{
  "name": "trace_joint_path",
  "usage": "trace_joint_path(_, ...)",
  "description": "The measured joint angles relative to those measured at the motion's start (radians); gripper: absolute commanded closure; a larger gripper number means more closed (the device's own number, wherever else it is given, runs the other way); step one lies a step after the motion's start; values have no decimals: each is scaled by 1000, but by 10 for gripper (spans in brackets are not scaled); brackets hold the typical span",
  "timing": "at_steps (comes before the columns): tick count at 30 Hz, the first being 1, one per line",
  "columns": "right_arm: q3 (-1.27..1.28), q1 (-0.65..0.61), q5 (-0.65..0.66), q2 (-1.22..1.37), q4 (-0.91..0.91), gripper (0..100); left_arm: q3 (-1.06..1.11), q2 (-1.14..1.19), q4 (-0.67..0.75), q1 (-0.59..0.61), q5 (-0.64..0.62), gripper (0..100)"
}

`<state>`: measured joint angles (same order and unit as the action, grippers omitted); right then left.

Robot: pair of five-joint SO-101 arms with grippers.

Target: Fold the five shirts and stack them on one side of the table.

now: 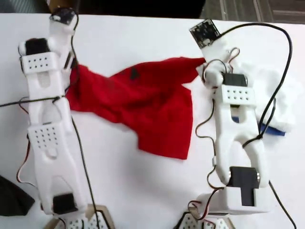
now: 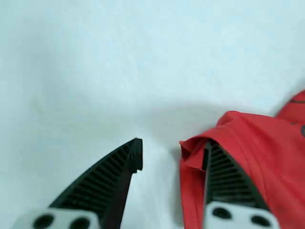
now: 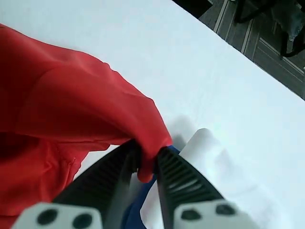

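The red shirt [image 1: 143, 102] lies stretched sideways across the table [image 1: 143, 191]. The right gripper [image 3: 147, 160] pinches one end. The left gripper [image 2: 172, 148] has its fingers apart, with the other end touching one finger

One table [image 1: 143, 191] carries two robot arms: the left arm [image 1: 47, 138] and the right arm [image 1: 233, 129]. Each arm has one gripper, so there are two, the left gripper [image 2: 172, 149] and the right gripper [image 3: 148, 156]. Each gripper has two dark ribbed fingers [image 2: 114, 181], four in total. There is one red shirt [image 1: 143, 100]. There is also one white heap of cloth [image 1: 281, 90]; how many pieces it holds cannot be told. One blue cloth [image 1: 272, 130] and one dark cloth [image 1: 12, 196] complete the count.
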<state>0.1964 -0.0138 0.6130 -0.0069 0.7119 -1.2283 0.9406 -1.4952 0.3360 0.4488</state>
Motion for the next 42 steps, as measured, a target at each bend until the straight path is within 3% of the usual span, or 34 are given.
trace_joint_path(3,0,0,0,0,0,977,-17,0,-75,5,9,777)
trace_joint_path(7,0,0,0,0,0,977,-17,0,-238,-12,110,777)
trace_joint_path(11,0,0,0,0,0,977,9,0,-270,-11,138,775)
trace_joint_path(20,0,0,0,0,0,977,242,0,-272,-38,181,778)
trace_joint_path(27,0,0,0,0,0,977,273,0,-272,-89,176,780)
trace_joint_path(29,0,0,0,0,0,977,276,0,-265,-114,167,826)
trace_joint_path(32,0,0,0,0,0,977,278,0,-249,-146,140,989)
trace_joint_path(42,0,0,2,0,0,977,187,25,-72,-155,9,975)
